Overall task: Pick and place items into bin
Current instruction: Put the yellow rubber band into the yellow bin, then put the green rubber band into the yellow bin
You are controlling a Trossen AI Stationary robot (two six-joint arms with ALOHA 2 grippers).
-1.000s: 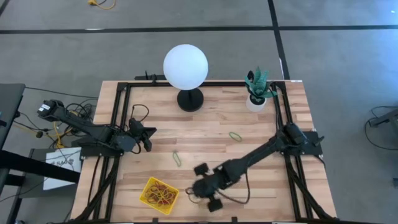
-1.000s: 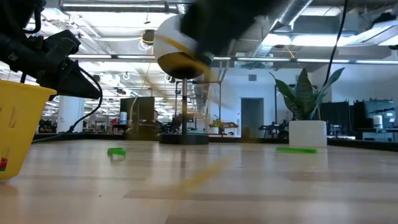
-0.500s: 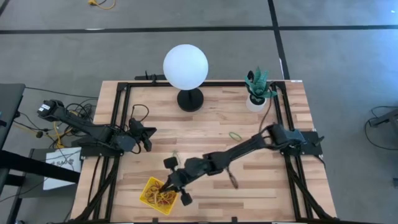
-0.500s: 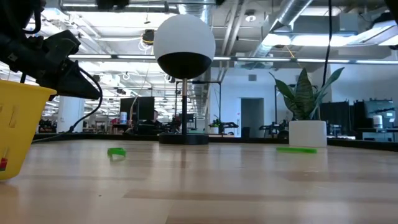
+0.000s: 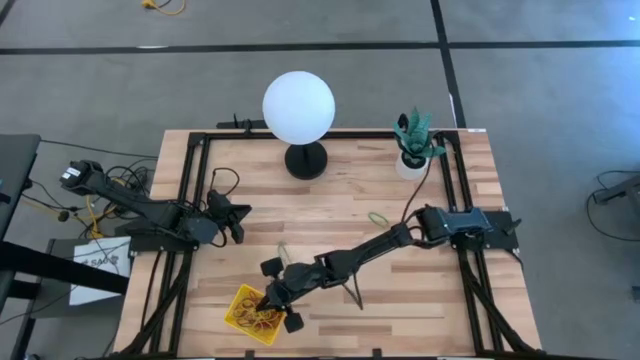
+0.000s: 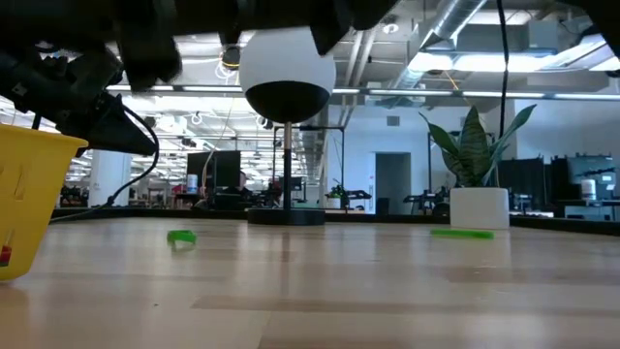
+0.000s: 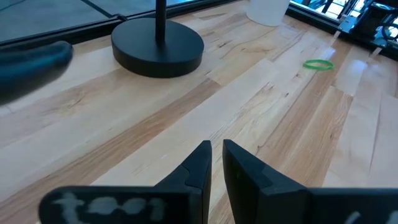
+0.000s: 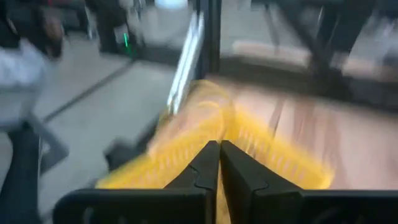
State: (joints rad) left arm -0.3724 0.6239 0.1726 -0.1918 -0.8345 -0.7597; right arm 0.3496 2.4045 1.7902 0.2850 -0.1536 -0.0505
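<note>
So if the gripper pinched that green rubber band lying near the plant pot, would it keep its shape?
Probably not: the green rubber band is a thin loop lying flat on the table, so it would likely droop. It looks very light, and might slip from the pinch.

The right arm (image 5: 370,250) lies diagonally across the table (image 5: 470,300), barring passage from plant pot (image 5: 410,165) side to the bin (image 5: 240,303). The lamp (image 5: 305,160) blocks the far edge centre. Bare wood remains open at the near right corner
</note>
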